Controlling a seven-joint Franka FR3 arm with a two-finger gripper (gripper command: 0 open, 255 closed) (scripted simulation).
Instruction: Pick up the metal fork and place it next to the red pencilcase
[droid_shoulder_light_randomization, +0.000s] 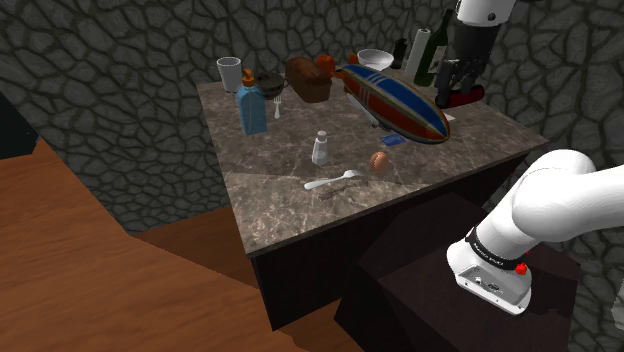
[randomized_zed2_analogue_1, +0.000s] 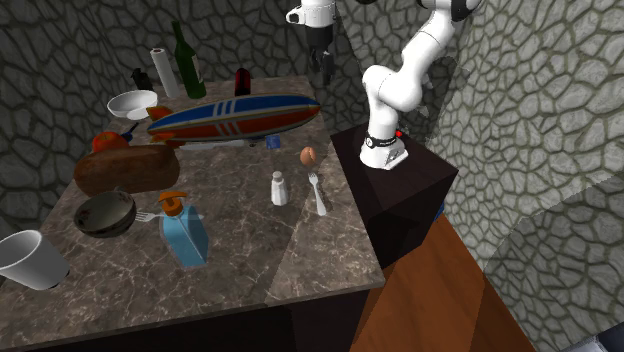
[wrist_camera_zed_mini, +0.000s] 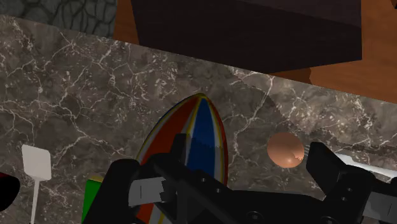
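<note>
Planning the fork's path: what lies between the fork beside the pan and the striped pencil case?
The brown loaf lies between the fork and the pencil case; the second exterior view shows this most plainly.

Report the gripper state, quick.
Gripper: open, holding nothing.

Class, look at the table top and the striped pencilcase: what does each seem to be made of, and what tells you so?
Table top: looks like dark polished marble, by its pale veins on grey-brown. Pencilcase: smooth, slightly glossy shell in red, blue and white stripes; plastic or coated fabric, the look leaves it open.
</note>
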